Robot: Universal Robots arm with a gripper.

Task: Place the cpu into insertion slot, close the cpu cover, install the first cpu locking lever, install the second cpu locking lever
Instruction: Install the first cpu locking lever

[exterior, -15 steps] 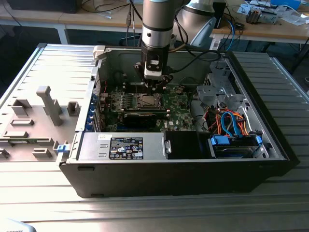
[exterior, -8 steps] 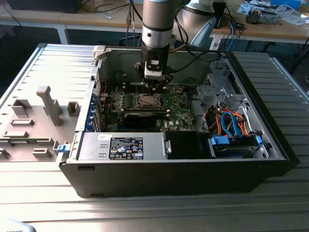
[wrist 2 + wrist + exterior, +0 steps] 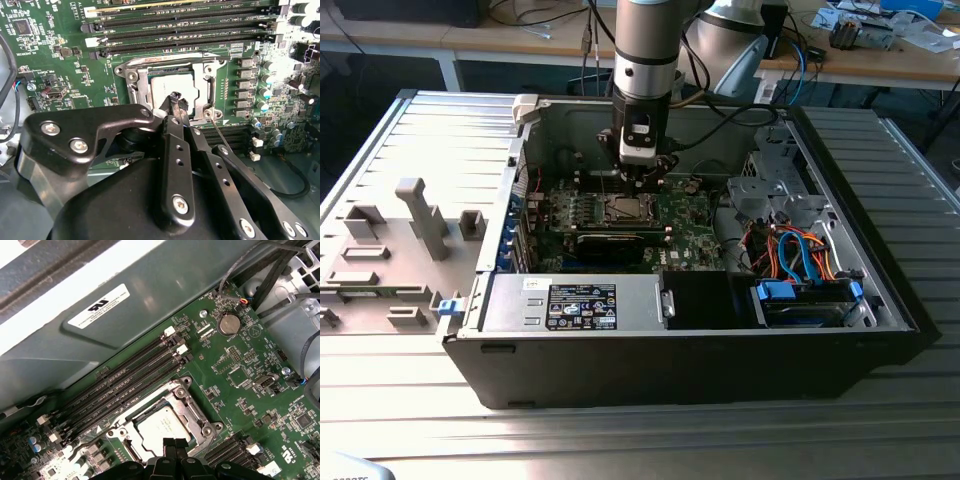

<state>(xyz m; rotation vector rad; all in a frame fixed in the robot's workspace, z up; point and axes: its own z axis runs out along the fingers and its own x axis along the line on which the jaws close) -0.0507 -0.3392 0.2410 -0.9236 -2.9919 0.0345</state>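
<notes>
The cpu [image 3: 170, 86] [image 3: 159, 426] lies flat in the insertion slot [image 3: 625, 208] on the green motherboard, silvery top showing. The cpu cover [image 3: 136, 86] [image 3: 196, 415], a silver frame, lies down around it. My gripper [image 3: 175, 98] [image 3: 175, 444] [image 3: 640, 178] hangs just above the socket's edge with its black fingertips together and nothing seen between them. One thin locking lever [image 3: 190, 54] runs along the socket side by the memory slots. A second wire lever [image 3: 218, 131] slants out from the socket corner beside my fingers.
The open computer case [image 3: 880, 290] stands on a ribbed metal table. Long black memory slots [image 3: 125, 380] lie beside the socket. A power supply [image 3: 580, 303], a drive cage with orange and blue cables [image 3: 800, 250] and the case wall [image 3: 150, 290] close in the board.
</notes>
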